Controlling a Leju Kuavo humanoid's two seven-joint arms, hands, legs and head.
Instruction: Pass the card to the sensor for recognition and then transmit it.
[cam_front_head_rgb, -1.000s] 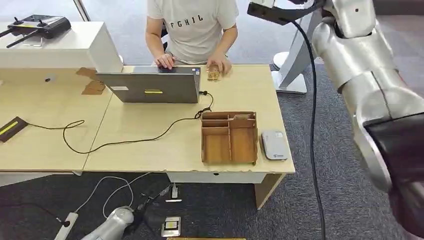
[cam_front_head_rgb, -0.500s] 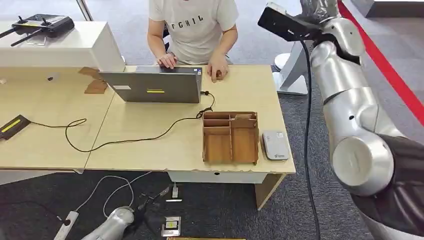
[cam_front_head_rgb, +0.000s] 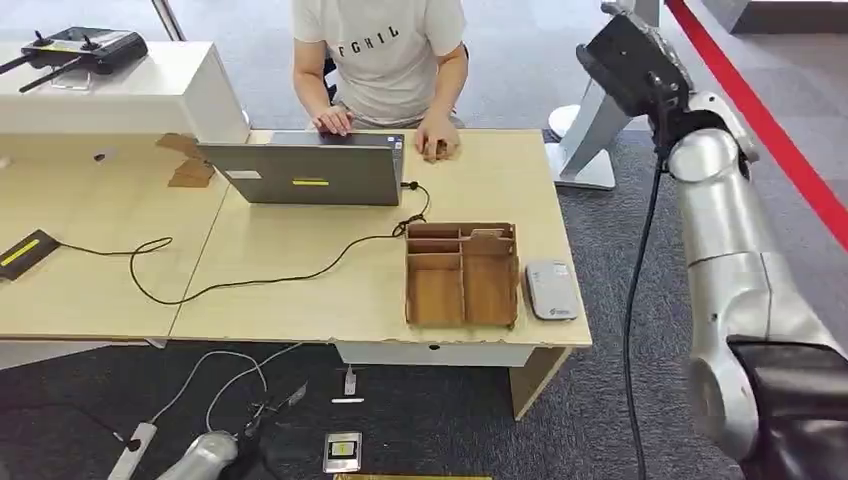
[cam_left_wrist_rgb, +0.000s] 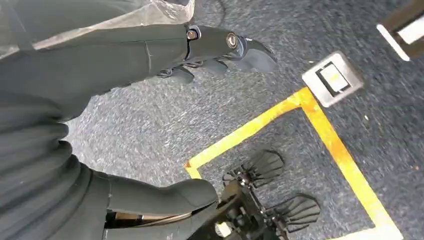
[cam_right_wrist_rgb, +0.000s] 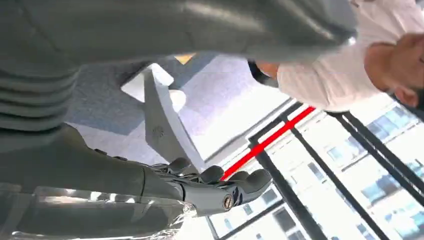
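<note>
Grey carpet is seen around a pale wooden desk, at which a person is seated behind a laptop. A wooden tray with compartments stands on the desk, and the card sensor lies just beside it; a card cannot be made out on the desk or in either hand. The right arm is raised beside the desk in the head view. The right hand is shown by its wrist camera, fingers spread open, nothing gripped. The left hand hangs over the carpet near yellow floor tape, fingers loosely apart and nothing held.
</note>
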